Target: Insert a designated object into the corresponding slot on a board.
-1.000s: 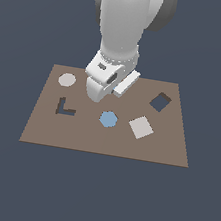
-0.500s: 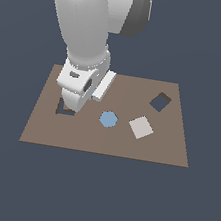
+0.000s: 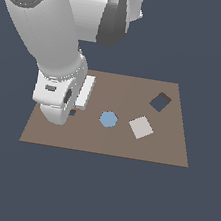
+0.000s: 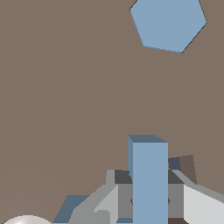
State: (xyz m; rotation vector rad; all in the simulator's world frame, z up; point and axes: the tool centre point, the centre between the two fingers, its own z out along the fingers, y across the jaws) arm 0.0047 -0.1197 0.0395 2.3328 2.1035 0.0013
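The light-blue L-shaped block (image 4: pixel 149 179) is being held flat between the fingers (image 4: pixel 120 199) of the gripper (image 4: pixel 148 197), low over the brown board (image 3: pixel 130 93) — this is being shown only by the wrist view. In the exterior view, the block is being hidden by the gripper; a sliver of the dark slot (image 3: pixel 72 112) is peeking out — well apart from the hexagonal piece (image 3: pixel 108 119).

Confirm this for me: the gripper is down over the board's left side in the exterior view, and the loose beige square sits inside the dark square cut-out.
Wrong on the square. The exterior view shows the beige square lying on the board apart from the dark square cut-out. The gripper placement is right.
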